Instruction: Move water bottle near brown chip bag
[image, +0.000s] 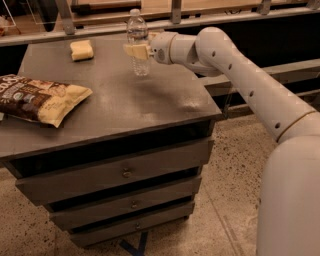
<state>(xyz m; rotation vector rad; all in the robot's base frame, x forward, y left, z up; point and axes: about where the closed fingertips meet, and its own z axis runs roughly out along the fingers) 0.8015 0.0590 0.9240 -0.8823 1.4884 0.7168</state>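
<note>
The water bottle (137, 44) stands upright near the back middle of the grey cabinet top (115, 100), clear and ribbed with a white cap. My gripper (136, 50) reaches in from the right and its cream fingers sit around the bottle's middle, closing on it. The brown chip bag (37, 97) lies flat at the left edge of the top, dark brown with a cream-yellow end pointing right. The bottle is well apart from the bag, to its upper right.
A small yellow sponge-like block (81, 50) lies at the back left of the top. The cabinet has several drawers (125, 172) facing me. A railing and benches (175, 15) run behind the cabinet. My white arm (250, 80) spans the right side.
</note>
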